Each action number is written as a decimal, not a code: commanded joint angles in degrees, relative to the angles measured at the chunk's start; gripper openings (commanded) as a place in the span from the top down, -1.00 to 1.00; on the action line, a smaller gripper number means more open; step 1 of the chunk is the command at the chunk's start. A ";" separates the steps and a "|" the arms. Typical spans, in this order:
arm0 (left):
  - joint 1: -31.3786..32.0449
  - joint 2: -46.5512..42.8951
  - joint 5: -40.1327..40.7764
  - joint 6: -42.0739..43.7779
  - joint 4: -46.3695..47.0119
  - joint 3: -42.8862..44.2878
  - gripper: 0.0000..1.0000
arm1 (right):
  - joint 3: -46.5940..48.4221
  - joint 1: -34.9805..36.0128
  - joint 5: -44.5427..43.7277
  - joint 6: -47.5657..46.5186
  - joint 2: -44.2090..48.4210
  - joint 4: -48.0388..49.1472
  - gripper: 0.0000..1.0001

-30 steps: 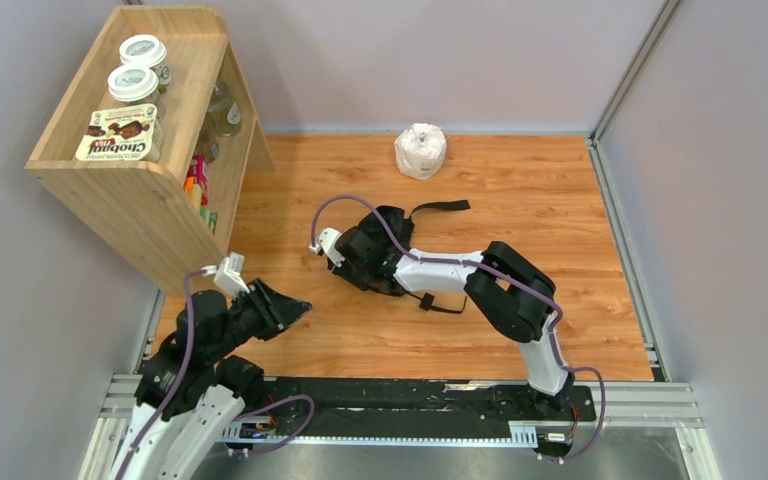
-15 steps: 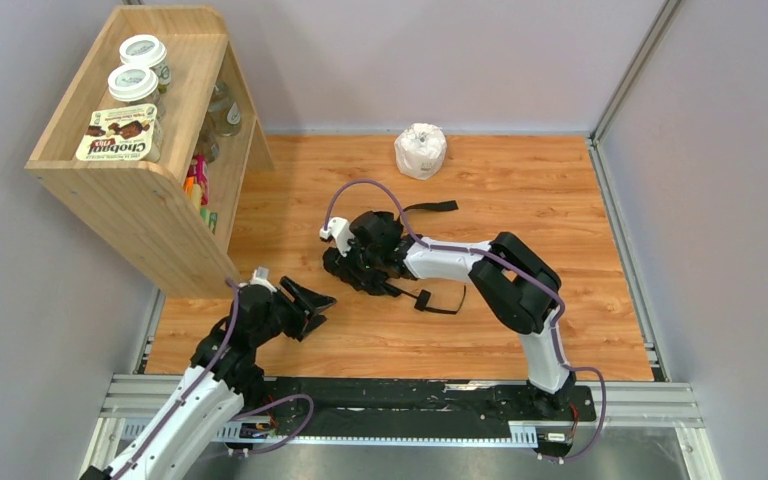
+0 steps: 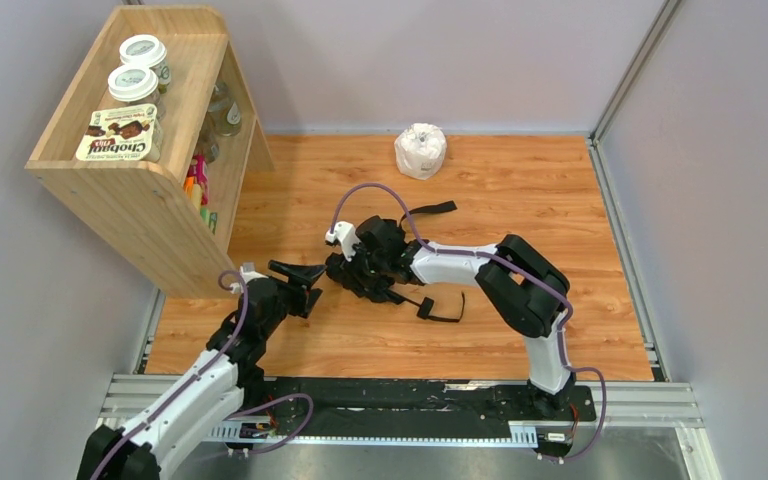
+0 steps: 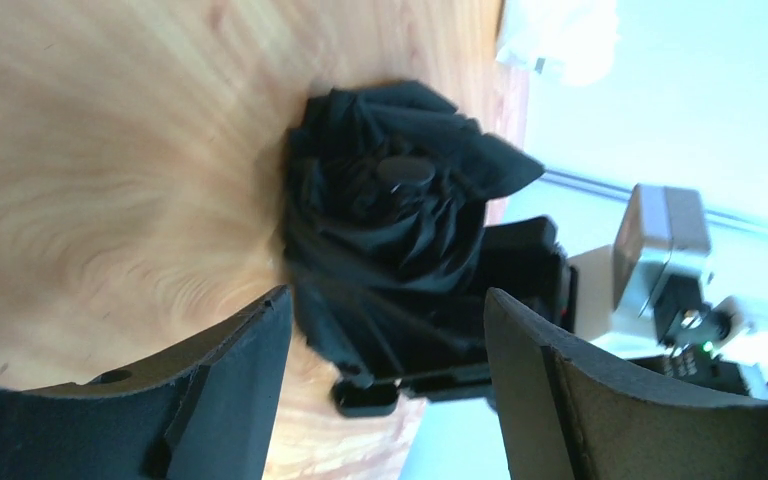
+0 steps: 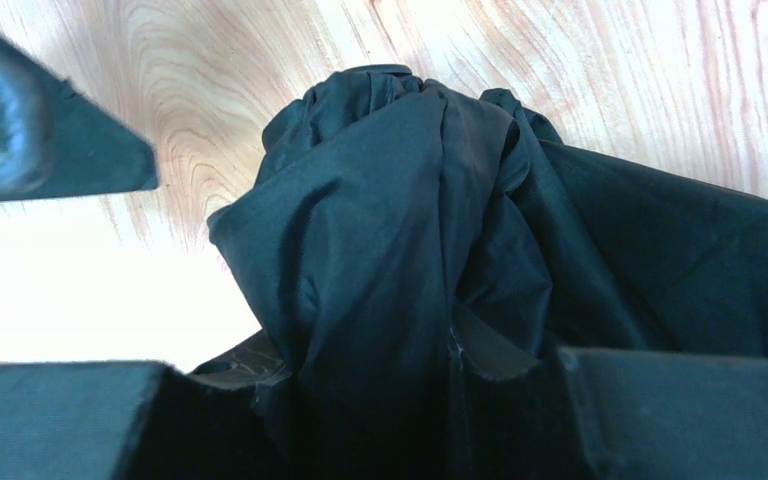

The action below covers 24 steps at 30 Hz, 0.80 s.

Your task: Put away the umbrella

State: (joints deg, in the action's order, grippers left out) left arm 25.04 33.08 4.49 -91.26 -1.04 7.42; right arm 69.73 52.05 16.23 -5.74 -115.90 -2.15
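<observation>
The black folded umbrella (image 3: 358,273) lies on the wooden table near the middle, its strap (image 3: 442,304) trailing to the right. My right gripper (image 3: 360,262) is shut on the umbrella; in the right wrist view its fabric (image 5: 410,230) fills the space between the fingers. My left gripper (image 3: 300,277) is open, just left of the umbrella's end and not touching it. In the left wrist view the umbrella's bunched end (image 4: 390,230) sits ahead between my open fingers (image 4: 230,380), with the right gripper behind it.
A wooden shelf (image 3: 130,180) with jars and a snack box stands at the back left. A white paper roll (image 3: 421,150) stands at the back. Grey walls close the table on both sides.
My left arm has swung forward and right, bringing its open gripper up to the umbrella's end. My right gripper has shifted slightly with the umbrella in it.
</observation>
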 commanded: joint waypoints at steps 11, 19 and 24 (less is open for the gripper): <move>0.01 24.83 -5.45 11.36 31.81 3.65 -0.54 | -6.80 0.42 -1.20 1.69 -5.92 -21.14 1.00; 0.01 36.16 -7.39 10.83 32.32 7.43 -0.55 | -5.93 0.94 -2.08 1.43 -6.01 -21.66 1.00; -0.08 44.78 -9.77 12.16 34.79 8.49 -0.55 | -5.05 1.21 -3.31 0.91 -5.48 -22.72 1.00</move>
State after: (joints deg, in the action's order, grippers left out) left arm 24.34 72.66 -1.48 -83.11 31.51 14.74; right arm 69.49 52.14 14.48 -5.82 -114.34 -4.64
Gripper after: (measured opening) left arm 0.772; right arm 0.338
